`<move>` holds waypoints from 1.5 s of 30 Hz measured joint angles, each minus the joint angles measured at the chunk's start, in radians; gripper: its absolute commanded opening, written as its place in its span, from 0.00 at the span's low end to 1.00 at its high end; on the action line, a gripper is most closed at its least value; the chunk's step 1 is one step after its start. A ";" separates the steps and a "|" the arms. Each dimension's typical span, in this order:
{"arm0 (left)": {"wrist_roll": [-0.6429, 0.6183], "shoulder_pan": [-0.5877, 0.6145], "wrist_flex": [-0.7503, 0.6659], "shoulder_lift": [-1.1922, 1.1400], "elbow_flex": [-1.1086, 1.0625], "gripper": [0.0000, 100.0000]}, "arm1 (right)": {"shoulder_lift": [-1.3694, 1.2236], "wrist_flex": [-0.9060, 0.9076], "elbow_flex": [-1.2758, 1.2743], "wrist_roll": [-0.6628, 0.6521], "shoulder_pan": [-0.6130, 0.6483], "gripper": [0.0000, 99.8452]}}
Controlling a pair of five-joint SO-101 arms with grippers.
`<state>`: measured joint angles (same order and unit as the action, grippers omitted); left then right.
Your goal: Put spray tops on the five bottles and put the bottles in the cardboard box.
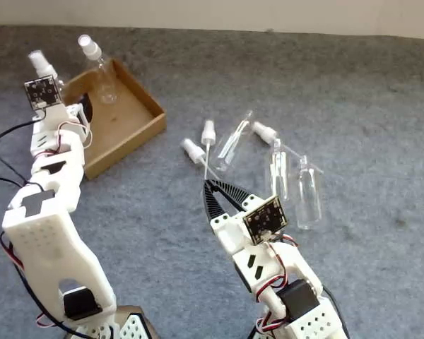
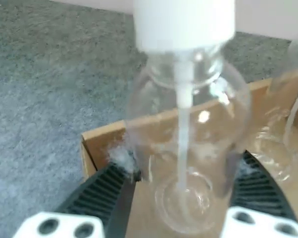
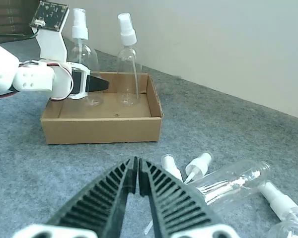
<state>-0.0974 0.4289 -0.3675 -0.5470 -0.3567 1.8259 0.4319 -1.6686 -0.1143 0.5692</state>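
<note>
A clear bottle [image 2: 188,139] with a white spray top stands upright over the cardboard box [image 1: 138,116], and my left gripper [image 2: 184,173] is part open around its lower body. A second capped bottle [image 3: 128,64] stands inside the box beside it. On the carpet lie three uncapped bottles: one [image 1: 233,141] near the middle and two [image 1: 279,173] [image 1: 307,191] side by side farther right. Three loose spray tops [image 1: 194,150] [image 1: 208,134] [image 1: 265,132] lie among them. My right gripper [image 1: 212,187] is shut and holds nothing, just short of the nearest spray top [image 3: 171,166].
Grey carpet covers the table, with open room to the right and at the back. The box wall [image 3: 102,131] faces my right gripper. Cables trail beside the left arm [image 1: 49,183].
</note>
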 measured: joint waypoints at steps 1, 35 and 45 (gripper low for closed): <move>0.000 0.000 0.000 0.000 0.000 0.24 | 0.000 0.000 0.000 0.000 0.000 0.00; 0.000 0.000 0.000 0.000 0.000 0.24 | 0.000 0.000 0.000 0.000 -0.003 0.00; 0.000 0.000 0.028 0.000 0.000 0.43 | 0.000 0.000 0.000 0.000 -0.003 0.00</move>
<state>-0.0974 0.4289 -0.3399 -0.5470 -0.3567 1.8259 0.4319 -1.6686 -0.1143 0.5662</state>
